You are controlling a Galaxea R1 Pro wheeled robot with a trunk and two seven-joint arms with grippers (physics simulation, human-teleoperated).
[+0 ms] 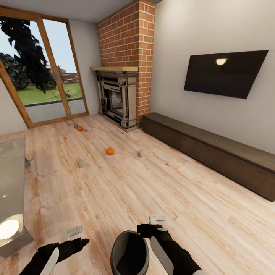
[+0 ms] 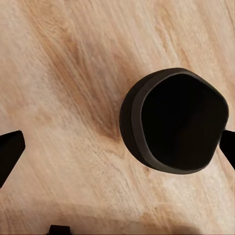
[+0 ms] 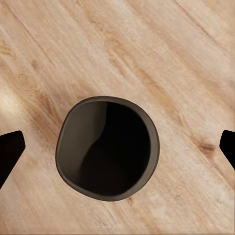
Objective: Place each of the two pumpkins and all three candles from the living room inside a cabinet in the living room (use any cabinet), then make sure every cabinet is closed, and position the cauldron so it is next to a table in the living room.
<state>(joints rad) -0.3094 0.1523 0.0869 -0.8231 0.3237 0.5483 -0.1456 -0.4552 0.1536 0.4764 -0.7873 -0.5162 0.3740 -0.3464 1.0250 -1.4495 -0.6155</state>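
Two orange pumpkins lie on the wooden floor, one in the middle point(image 1: 110, 151) and one farther off by the window point(image 1: 80, 128). A candle point(image 1: 80, 163) stands left of the nearer pumpkin, another candle point(image 1: 140, 153) to its right, and a third candle point(image 1: 75, 125) beside the far pumpkin. The long dark cabinet point(image 1: 214, 152) runs along the right wall, fronts shut. A dark cauldron point(image 1: 130, 254) point(image 2: 176, 122) point(image 3: 107, 149) stands on the floor between my arms. My left gripper point(image 1: 74, 232) point(image 2: 117, 149) and right gripper point(image 1: 157, 219) point(image 3: 117, 149) are open above the floor, holding nothing.
A glass-topped table point(image 1: 11, 183) stands at the left edge. An ornate fireplace point(image 1: 116, 97) under a brick chimney sits in the far corner, with glass doors point(image 1: 42, 76) to its left. A television point(image 1: 225, 72) hangs above the cabinet.
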